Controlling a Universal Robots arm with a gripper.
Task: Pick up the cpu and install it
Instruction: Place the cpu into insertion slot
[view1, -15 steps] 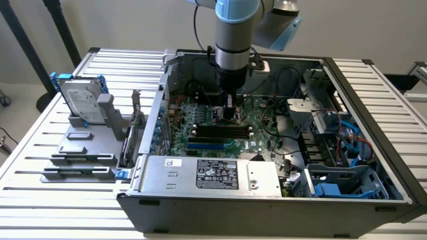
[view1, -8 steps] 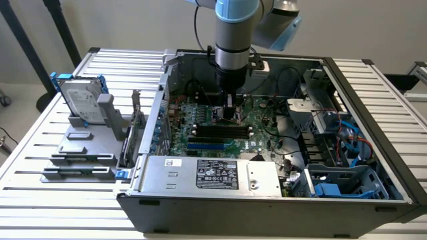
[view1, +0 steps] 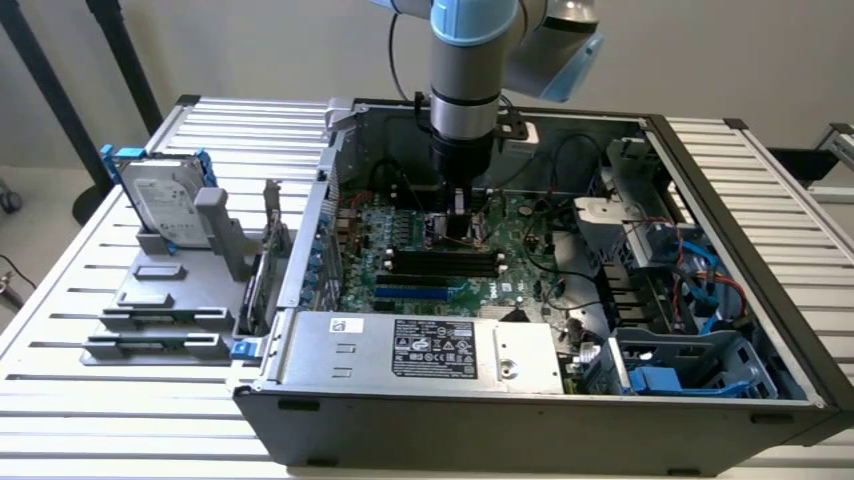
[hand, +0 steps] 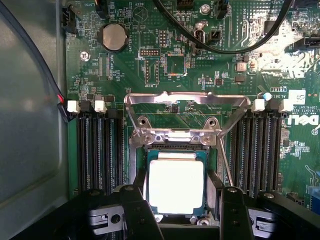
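Note:
The cpu (hand: 176, 186), a small square chip with a bright silver top, lies between my two black fingers (hand: 136, 212), framed by the socket on the green motherboard (hand: 125, 65). My gripper (hand: 182, 212) is shut on it, one finger at each side. I cannot tell whether the chip rests in the socket or hangs just above it. The socket's metal load plate (hand: 187, 102) is flipped open beyond the chip. In the exterior view my gripper (view1: 462, 228) reaches straight down into the open computer case (view1: 534, 400), at the middle of the board.
Black memory slots (hand: 97, 150) flank the socket on both sides. A black cable (hand: 220, 45) and a coin battery (hand: 113, 37) lie farther along the board. The power supply (view1: 427, 348) fills the left part of the case's front. An upright silver drive (view1: 167, 205) stands at the exterior view's left.

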